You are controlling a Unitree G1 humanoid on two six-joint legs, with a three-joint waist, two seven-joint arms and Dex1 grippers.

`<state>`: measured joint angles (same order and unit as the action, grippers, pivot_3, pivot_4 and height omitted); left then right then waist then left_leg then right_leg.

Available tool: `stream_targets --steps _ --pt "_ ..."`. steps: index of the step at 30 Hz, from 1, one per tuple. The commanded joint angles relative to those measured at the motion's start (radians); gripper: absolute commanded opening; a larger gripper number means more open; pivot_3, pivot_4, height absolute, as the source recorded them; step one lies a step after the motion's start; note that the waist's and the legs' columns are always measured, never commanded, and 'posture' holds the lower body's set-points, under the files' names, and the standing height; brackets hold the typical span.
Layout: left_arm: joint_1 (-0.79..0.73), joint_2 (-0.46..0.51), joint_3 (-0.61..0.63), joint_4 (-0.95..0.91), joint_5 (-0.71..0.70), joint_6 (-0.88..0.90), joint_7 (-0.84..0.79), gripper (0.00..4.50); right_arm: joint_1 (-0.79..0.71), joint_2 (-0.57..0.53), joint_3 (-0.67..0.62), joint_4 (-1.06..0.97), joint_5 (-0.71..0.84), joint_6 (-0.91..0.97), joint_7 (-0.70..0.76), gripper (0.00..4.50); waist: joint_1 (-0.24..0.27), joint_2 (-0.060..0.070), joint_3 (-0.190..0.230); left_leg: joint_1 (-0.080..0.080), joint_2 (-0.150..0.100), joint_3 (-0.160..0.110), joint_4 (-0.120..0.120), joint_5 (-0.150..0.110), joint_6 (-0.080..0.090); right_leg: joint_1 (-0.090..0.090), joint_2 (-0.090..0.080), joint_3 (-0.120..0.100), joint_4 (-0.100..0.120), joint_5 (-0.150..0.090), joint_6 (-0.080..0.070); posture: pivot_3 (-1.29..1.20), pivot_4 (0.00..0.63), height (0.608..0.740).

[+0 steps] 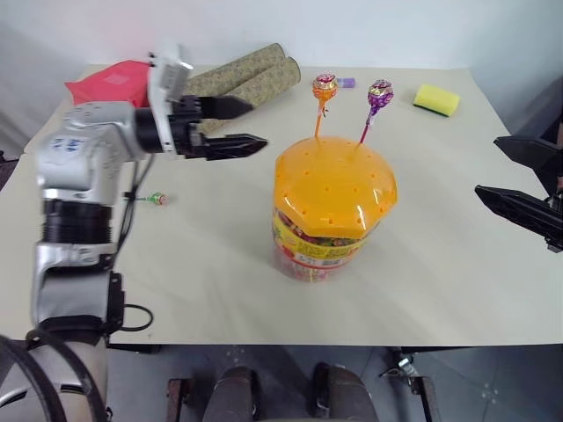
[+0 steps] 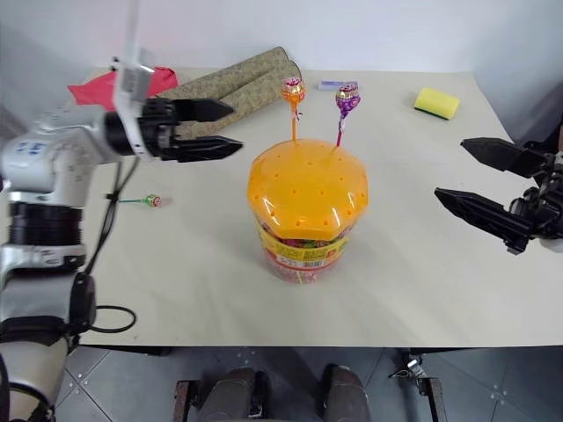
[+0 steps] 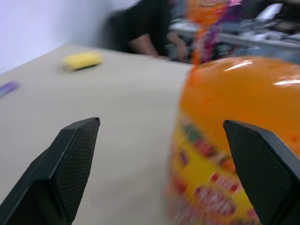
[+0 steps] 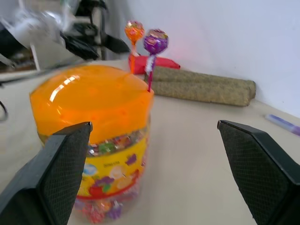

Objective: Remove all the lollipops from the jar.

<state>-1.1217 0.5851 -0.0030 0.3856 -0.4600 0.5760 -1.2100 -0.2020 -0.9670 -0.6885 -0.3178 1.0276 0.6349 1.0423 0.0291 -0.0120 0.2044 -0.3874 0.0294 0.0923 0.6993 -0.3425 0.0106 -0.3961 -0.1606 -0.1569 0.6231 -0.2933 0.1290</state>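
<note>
Lollipops are the job here, and two are left standing in the jar (image 1: 330,207), which sits near the middle of the table (image 1: 457,264), a little toward the front edge. Its domed orange lid (image 1: 334,185) is pierced with small holes, and each stick is pushed down through one, which is why the sweets stand upright above it. The orange lollipop (image 1: 325,87) and the purple lollipop (image 1: 380,95) rise side by side from the far part of the lid. A green lollipop (image 1: 157,199) lies flat on the table toward the left edge, already out of the jar by the look of it.

The left gripper (image 1: 246,126) hangs above the table on the jar's left, fingers spread wide, empty, pointing level toward the two sticks. The right gripper (image 2: 471,176) waits near the right edge, also spread wide, holding and touching nothing.
</note>
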Motion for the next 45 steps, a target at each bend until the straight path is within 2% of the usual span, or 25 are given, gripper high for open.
stream_targets --steps 1,10,15,18,30,31,39,45 --pt "-0.085 -0.053 -0.006 0.104 0.012 -0.106 -0.076 4.47 0.015 0.011 -0.08 -0.088 0.089 0.022 -0.059 4.5 -0.001 0.0 0.0 0.0 0.0 0.0 0.0 0.0 0.0 0.0 0.0 0.0 0.0 0.0 0.0 0.0 0.15 0.74" --pt "-0.257 -0.187 -0.004 0.384 0.052 -0.235 -0.154 4.47 0.101 0.051 -0.13 -0.165 0.099 -0.004 -0.132 4.5 -0.001 0.0 0.0 0.0 0.0 0.0 0.0 0.0 0.001 0.0 0.0 0.0 -0.001 0.0 0.0 0.0 0.15 0.74" --pt "-0.315 -0.226 0.015 0.486 0.073 -0.302 -0.159 4.47 0.141 0.066 -0.151 -0.186 0.101 -0.018 -0.146 4.5 -0.001 0.0 0.0 -0.001 0.0 0.0 0.0 -0.001 0.001 0.0 0.0 0.0 -0.001 0.0 0.0 0.0 0.15 0.74" --pt "-0.335 -0.24 0.031 0.513 0.076 -0.327 -0.154 3.93 0.152 0.064 -0.16 -0.19 0.106 -0.027 -0.155 4.5 -0.002 0.0 0.0 -0.001 0.0 0.0 0.0 -0.001 0.001 0.0 0.0 0.0 -0.001 0.0 0.0 0.0 0.15 0.74" --pt "-0.376 -0.258 0.05 0.53 0.091 -0.324 -0.166 0.19 0.156 0.057 -0.184 -0.199 0.132 -0.028 -0.155 4.5 -0.002 0.0 0.0 -0.001 0.0 0.0 0.0 -0.001 0.001 0.0 0.0 0.0 -0.001 0.0 0.0 0.0 0.15 0.74" --pt "-0.378 -0.257 0.051 0.526 0.09 -0.32 -0.165 0.04 0.157 0.057 -0.184 -0.203 0.136 -0.025 -0.155 4.5 -0.002 0.0 0.0 -0.001 0.0 0.0 0.0 -0.001 0.001 0.0 0.0 0.0 -0.001 0.0 0.0 0.0 0.15 0.74" --pt "-0.402 -0.249 0.075 0.5 0.084 -0.311 -0.126 0.04 0.157 0.038 -0.168 -0.219 0.172 -0.012 -0.145 4.5 -0.002 0.0 0.0 -0.001 0.0 0.0 0.0 -0.001 0.001 0.0 0.0 0.0 -0.001 0.0 0.0 0.0 0.15 0.74" --pt "-0.444 -0.231 0.114 0.486 0.088 -0.278 -0.004 0.04 0.151 0.017 -0.148 -0.212 0.207 0.004 -0.117 4.5 -0.002 0.0 0.0 -0.001 0.0 -0.001 0.0 -0.001 0.001 0.0 0.0 0.0 -0.001 0.0 0.0 0.0 0.15 0.74"
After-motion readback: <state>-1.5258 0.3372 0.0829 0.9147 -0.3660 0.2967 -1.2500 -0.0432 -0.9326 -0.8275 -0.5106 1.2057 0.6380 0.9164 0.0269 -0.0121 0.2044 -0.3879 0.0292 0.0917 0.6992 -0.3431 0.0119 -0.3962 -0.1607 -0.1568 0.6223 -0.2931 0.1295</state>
